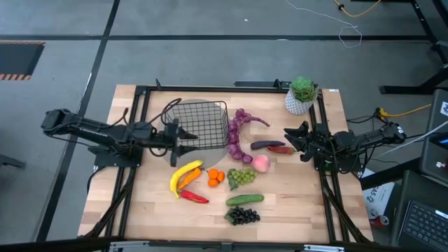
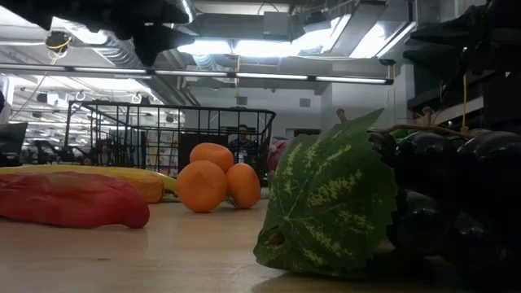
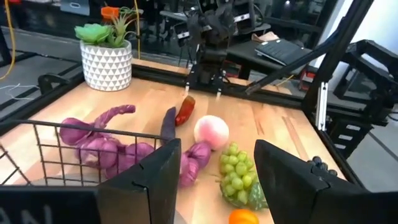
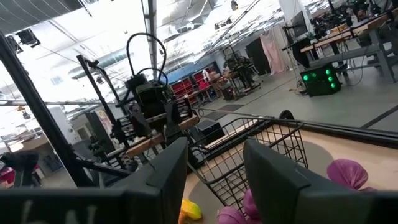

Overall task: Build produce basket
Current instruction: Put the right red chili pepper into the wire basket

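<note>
High view: the wooden desk sits centre frame, edged by a black frame rail. The black wire-mesh basket stands empty in the upper-middle of the desk, its back side near the far rail.

The left tool is at the basket's left edge, fingers spread apart, nothing between them. In the left wrist view the basket's top wire runs in from the left as far as the left finger; I cannot tell whether that finger touches the wire.

The right tool hovers at the right side of the desk, fingers parted and empty, just right of the purple eggplant and a red chilli.

The produce lies outside the basket, in a band across the lower-middle of the frame:
- purple string of bulbs, curved against the basket's right side
- pink peach and green grapes, right of centre
- yellow banana, touching a second red chilli, below the basket
- orange pieces, between banana and grapes
- cucumber and dark grapes, nearest the lower edge

Open wood remains at lower left and lower right of the desk. A white pot with a green plant occupies the upper-right corner.

Room: grey floor with dark seams, a loose white cable at upper right. The low view shows ceiling strip lights and a person seated far behind the basket.
</note>
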